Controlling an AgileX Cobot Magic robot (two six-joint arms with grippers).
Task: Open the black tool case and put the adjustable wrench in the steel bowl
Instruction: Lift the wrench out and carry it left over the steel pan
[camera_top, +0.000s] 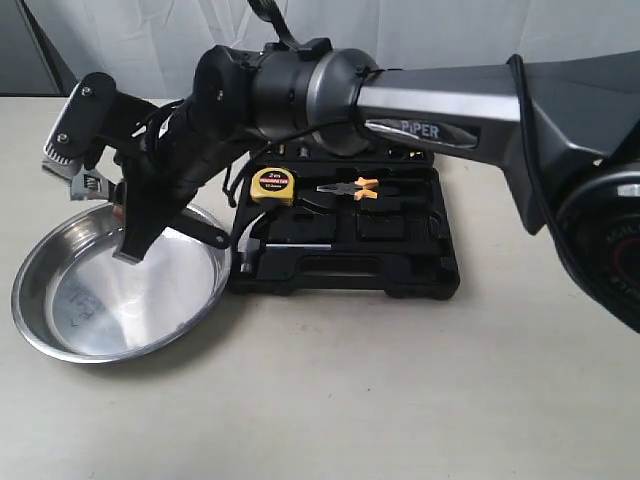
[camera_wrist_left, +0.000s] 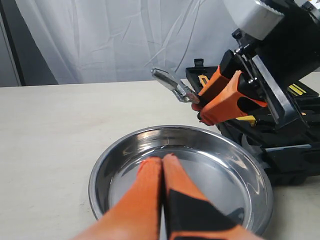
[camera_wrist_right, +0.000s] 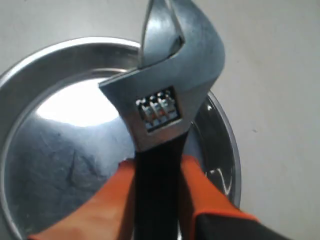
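The adjustable wrench (camera_wrist_right: 165, 100) hangs above the steel bowl (camera_top: 100, 300). Its handle is clamped in the right gripper's (camera_wrist_right: 157, 170) jaws and its head juts toward the rim away from the open black tool case (camera_top: 350, 270). Your right arm reaches across. The left gripper (camera_wrist_left: 162, 161) hovers well above the table, jaws closed on nothing.

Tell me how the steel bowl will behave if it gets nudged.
Wide and shallow, the steel bowl would probably slide rather than tip. Its polished surface likely slips in a pinch; the rolled rim seems the better hold.
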